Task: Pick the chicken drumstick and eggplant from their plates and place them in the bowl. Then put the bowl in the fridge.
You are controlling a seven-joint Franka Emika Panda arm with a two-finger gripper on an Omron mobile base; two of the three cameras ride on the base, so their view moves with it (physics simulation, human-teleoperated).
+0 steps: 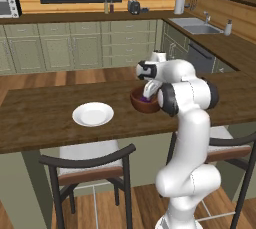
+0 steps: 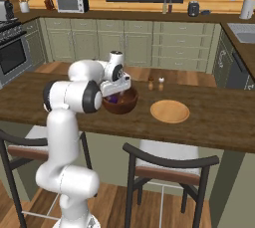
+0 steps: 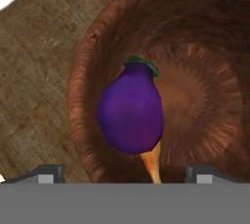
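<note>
Right, one eggplant (image 3: 131, 113) and one chicken drumstick (image 3: 152, 163) lie in the single wooden bowl (image 3: 205, 71) on the surface (image 1: 35, 118). Fingers (image 3: 126, 174) spread wide, released. Two plates: white plate (image 1: 93, 114) at bowl's 9 o'clock, tan plate (image 2: 170, 111) opposite. No readable writing.

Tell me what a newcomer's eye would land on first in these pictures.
First, the purple eggplant lying inside the wooden bowl, with the thin orange end of the chicken drumstick poking out beneath it. Next, the open gripper poised just above the bowl. The white plate sits bare.
</note>
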